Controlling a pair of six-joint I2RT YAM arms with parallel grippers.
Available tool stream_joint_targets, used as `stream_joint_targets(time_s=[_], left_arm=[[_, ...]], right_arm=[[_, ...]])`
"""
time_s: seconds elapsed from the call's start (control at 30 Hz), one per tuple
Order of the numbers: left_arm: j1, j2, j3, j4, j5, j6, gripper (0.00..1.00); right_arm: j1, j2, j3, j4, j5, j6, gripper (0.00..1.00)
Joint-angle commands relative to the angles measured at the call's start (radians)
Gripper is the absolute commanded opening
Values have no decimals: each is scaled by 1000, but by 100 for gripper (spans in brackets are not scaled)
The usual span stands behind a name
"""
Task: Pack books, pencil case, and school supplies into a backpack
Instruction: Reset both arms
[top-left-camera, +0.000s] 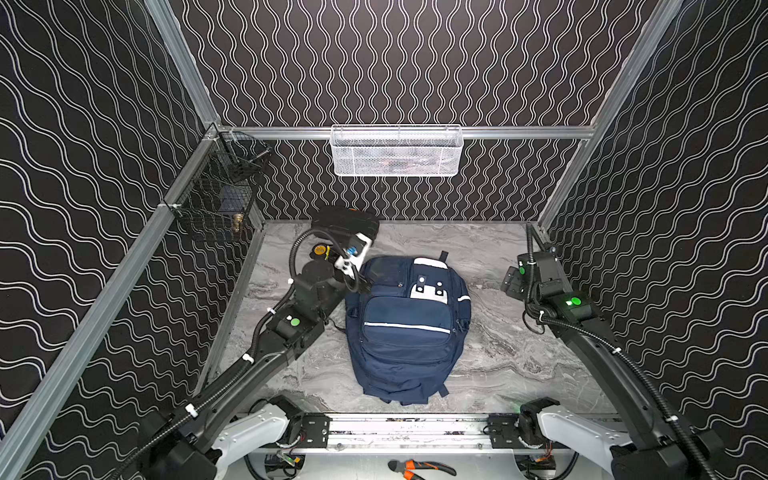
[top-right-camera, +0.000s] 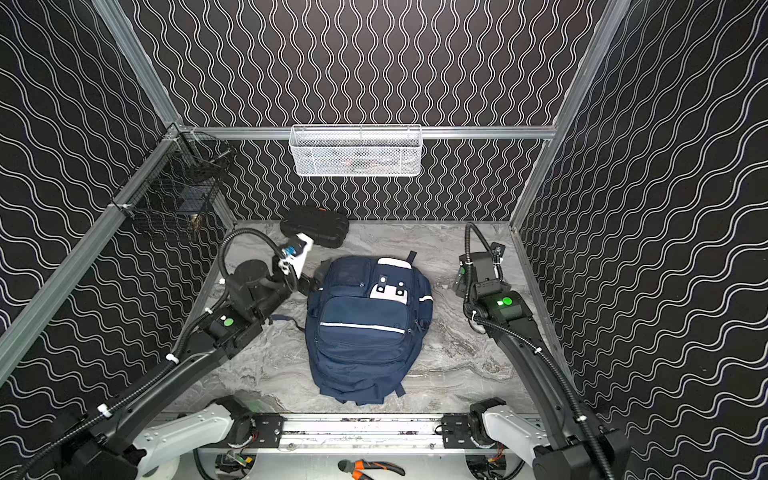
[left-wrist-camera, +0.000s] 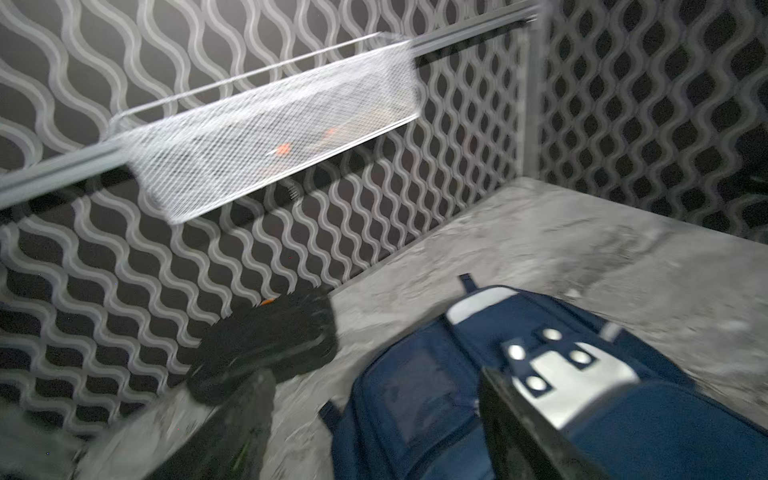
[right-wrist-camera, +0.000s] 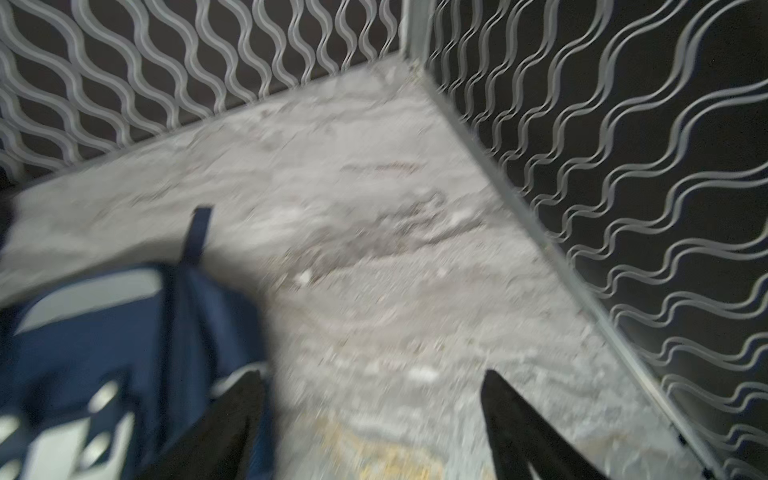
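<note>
backpack (top-left-camera: 405, 332) flat on marble table (top-left-camera: 523, 353), pockets up, long axis near-to-far, base toward back wall, top toward arm mounts, slightly skewed. left gripper (left-wrist-camera: 374, 372) at its bottom corner on the left-arm side, jaws wide; view blurred, fabric contact unclear. right gripper (right-wrist-camera: 372, 374) jaws wide, nothing between, over bare table beside the pack
</note>
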Motion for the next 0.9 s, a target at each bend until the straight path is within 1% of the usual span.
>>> stream_joint_targets(time_s=[0.0, 0.07, 0.13, 0.2, 0.3, 0.33, 0.4, 0.5, 0.57, 0.63, 0.7, 0.73, 0.8, 0.87], left_arm=[[91, 15, -30, 15, -143, -133, 79], [139, 17, -79, 30, -184, -153, 79], [171, 17, -169, 99, -208, -128, 79], [213, 21, -257, 160, -207, -119, 79], [286, 40, -366, 250, -201, -148, 79], [315, 49, -394, 269, -190, -160, 79], [353, 64, -437, 295, -181, -186, 78], [388, 81, -489, 318, -137, -191, 80], [408, 91, -532, 378, -75, -178, 80], [426, 112, -577, 478, -11, -161, 81], [432, 136, -609, 564, 25, -168, 82], [462, 149, -620, 604, 47, -171, 83], [483, 193, -651, 721, 97, -174, 86], [498, 254, -668, 813, 141, -176, 90]], right_arm=[[-87, 29, -97, 308, 62, -122, 87], [-143, 55, -169, 417, 86, -138, 87], [-202, 82, -243, 510, 94, -132, 87], [-247, 93, -326, 623, 61, -159, 88], [-263, 86, -490, 909, 14, -259, 88], [-268, 83, -548, 1021, -29, -286, 88], [-276, 91, -632, 1174, -102, -321, 88], [-281, 109, -699, 1258, -160, -348, 88], [-281, 105, -742, 1313, -184, -361, 88], [-282, 99, -792, 1403, -204, -363, 89], [-284, 112, -834, 1524, -233, -341, 89], [-288, 120, -841, 1554, -269, -324, 89], [-299, 164, -836, 1626, -360, -305, 89], [-307, 225, -826, 1697, -412, -290, 89]])
